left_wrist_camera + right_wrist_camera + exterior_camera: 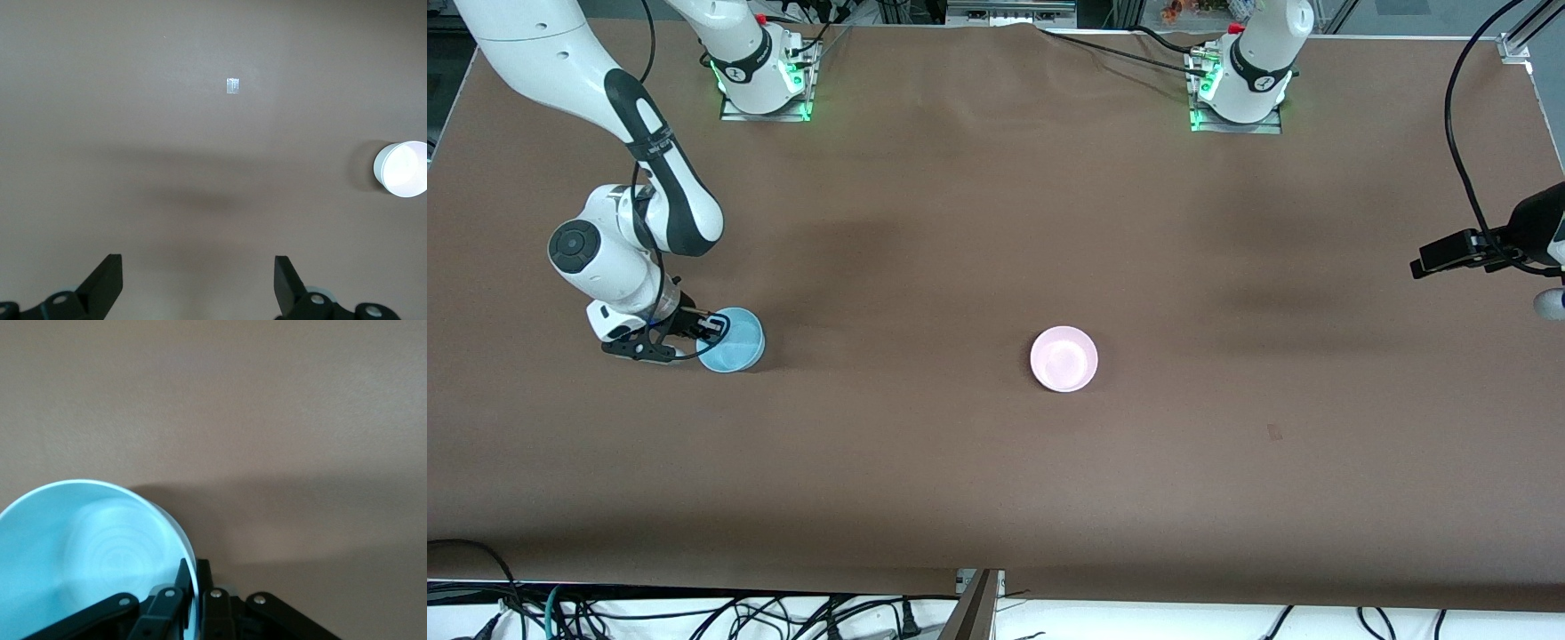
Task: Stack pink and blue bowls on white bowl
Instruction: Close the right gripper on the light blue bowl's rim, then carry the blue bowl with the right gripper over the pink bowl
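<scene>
1. The table (pixel 996 462) is covered with a plain brown sheet, and the two arm bases stand along its edge farthest from the front camera.
2. The blue bowl (pixel 731 340) sits toward the right arm's end of the table. The right gripper (pixel 713 328) has its fingers closed on the bowl's rim, one inside and one outside.
3. I judge the step in hand is lifting the blue bowl. I would raise it straight and slowly, because a thin rim grip can let the bowl swing or slip.
4. The pink bowl (pixel 1064 358) stands near the middle, well apart from the blue one.
5. Only the right wrist view shows the pinch on the rim clearly.
6. The left wrist view also shows the pink bowl (pixel 402 169); there the left gripper (pixel 197 283) waits with fingers wide apart, holding nothing.
</scene>
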Robot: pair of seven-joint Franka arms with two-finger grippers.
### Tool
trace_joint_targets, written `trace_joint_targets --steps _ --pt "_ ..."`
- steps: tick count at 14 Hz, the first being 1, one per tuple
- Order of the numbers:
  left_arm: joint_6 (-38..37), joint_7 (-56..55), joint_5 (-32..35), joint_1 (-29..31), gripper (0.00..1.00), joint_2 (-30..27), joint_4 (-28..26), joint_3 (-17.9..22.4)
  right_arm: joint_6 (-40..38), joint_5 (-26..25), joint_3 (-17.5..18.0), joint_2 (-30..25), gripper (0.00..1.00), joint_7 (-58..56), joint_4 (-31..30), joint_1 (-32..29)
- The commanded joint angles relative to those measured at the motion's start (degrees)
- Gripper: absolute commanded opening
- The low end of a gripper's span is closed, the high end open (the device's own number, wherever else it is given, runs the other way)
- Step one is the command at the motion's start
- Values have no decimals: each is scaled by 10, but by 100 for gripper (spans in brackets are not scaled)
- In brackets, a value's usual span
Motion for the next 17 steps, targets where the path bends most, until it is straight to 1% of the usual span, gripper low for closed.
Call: trace_joint_targets --steps 1,4,5,7,9,10,12,14,15,17 --pt "-8 13 -2 -1 100 1 8 2 9 4 7 -7 0 27 2 4" --pt "-8 14 -2 -2 100 1 8 1 -7 4 24 -18 0 53 17 5" --pt "-8 13 -2 -2 100 1 8 1 -22 4 37 -21 0 72 28 6" --pt "-8 13 -2 -5 100 1 9 1 -80 3 64 -23 0 149 77 24" --pt "-8 14 -2 -3 100 1 8 0 -144 -4 63 -14 0 242 138 68" --pt "-8 13 -2 -3 100 1 8 1 -161 -5 63 -6 0 278 162 83" --pt "-8 13 -2 -4 100 1 8 1 -181 -5 63 2 0 334 196 118" --pt "-8 13 -2 -2 100 2 9 0 -183 -5 63 8 0 391 221 156" --pt "-8 13 -2 -3 100 2 9 1 -189 -6 63 19 0 428 246 179" --pt "-8 13 -1 -5 100 2 9 1 -199 -25 60 76 0 514 331 234"
